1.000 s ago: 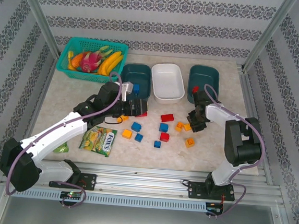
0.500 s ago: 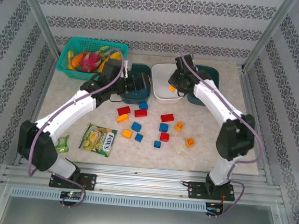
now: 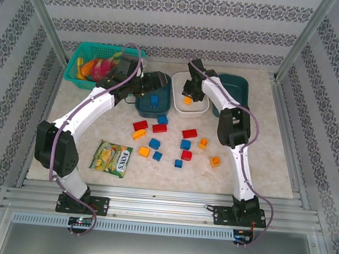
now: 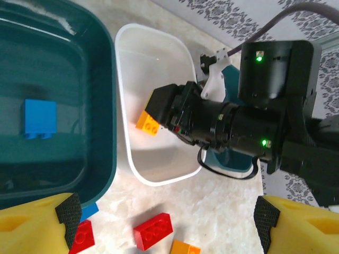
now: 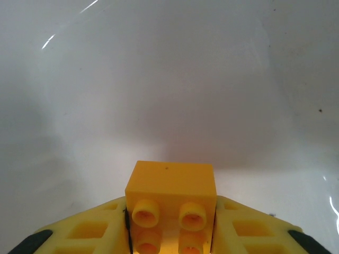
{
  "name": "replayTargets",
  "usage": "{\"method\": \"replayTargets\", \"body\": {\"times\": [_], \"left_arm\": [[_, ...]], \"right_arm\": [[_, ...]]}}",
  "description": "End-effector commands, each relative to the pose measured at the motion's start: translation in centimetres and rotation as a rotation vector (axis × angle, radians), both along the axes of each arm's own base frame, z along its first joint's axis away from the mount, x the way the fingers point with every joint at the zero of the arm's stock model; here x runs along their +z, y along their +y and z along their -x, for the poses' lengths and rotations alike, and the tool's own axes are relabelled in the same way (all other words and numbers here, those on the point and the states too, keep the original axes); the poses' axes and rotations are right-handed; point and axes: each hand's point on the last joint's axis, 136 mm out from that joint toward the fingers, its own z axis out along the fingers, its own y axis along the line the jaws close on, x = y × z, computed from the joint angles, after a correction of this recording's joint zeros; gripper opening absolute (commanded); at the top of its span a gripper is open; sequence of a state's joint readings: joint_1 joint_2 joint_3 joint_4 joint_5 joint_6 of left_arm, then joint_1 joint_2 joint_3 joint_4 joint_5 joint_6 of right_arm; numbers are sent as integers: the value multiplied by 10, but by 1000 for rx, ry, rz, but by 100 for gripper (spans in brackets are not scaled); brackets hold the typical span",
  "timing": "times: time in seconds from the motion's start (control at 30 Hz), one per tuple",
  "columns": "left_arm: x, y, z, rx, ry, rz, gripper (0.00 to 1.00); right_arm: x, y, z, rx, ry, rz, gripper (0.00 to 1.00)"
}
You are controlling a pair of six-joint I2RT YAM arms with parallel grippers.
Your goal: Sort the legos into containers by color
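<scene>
Beige marbled table (image 3: 255, 164), walls (image 3: 166, 31) papered in grey patterned bands. Loose legos (image 3: 189, 133) in red, blue, orange scattered mid-table. Right gripper (image 5: 169, 233) clamped on orange-yellow lego (image 5: 170, 203), low inside white tub (image 4: 159, 58). Left gripper (image 4: 164, 222) spread wide, empty, above teal tub (image 4: 63, 63) containing one blue lego (image 4: 38, 118).

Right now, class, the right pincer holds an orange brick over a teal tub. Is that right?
Not quite. The right pincer holds the orange brick over the white tub, not a teal one. The left wrist view shows this.
</scene>
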State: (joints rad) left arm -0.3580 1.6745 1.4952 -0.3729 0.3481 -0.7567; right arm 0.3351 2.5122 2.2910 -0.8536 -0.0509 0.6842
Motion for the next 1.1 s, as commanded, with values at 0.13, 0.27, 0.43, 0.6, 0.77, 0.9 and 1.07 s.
{"method": "replayTargets", "body": {"times": [0.13,0.27,0.43,0.6,0.77,0.9,1.07], "left_arm": [[-6,13,30,-29,53,-60,86],[-11,23,50,-33,76,-89,85],[-16,34,82,-45,107,-117,84],[-35,37,119,-111,149,-182,81],[-61,25,156,-239,189,-285,77],[-93,8,177,-323,249,-362,74],[-131,-6,176,-359,300,-481,75]], "right_arm": [[33,0,3,12,5,-24,59],[98,3,1,29,-119,-57,66],[205,8,27,100,-341,-71,66],[246,17,96,212,-513,-101,66],[227,16,183,300,-594,-223,69],[178,13,254,380,-531,-234,71],[129,15,312,420,-459,-363,78]]}}
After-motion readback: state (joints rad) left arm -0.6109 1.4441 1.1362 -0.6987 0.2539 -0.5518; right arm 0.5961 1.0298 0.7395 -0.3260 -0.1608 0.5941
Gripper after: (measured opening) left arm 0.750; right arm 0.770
